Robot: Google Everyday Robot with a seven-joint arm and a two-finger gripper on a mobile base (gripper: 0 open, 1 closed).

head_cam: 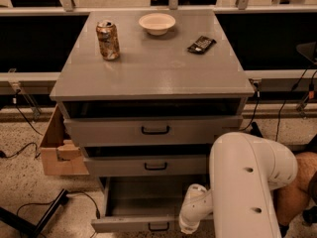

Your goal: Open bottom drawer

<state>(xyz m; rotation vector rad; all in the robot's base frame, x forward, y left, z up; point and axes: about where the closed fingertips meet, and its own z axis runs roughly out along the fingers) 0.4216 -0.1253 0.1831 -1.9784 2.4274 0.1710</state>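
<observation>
We're seeing the shallow grey bottom drawer [141,202] sitting pulled out under the middle grey drawer [119,166]; the white arm [247,182] is holding its pincer [190,225] at the drawer's front edge, right of the black loop handle [158,226]. Its grip, we can't tell.

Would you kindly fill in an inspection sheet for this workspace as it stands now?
Surface: flat grey cabinet top, carrying three items.
Job's things: shallow grey bottom drawer stands well open, plain grey inside showing; small black loop handle on its front.
Clutter: dented drink can, white bowl, dark snack packet.
Grippers: pincer not visible; white robot arm ends at the bottom drawer's front, right of the handle.
Cables: black cables right of the cabinet and on the left floor.
Surroundings: open cardboard box left of the cabinet; speckled floor.
</observation>
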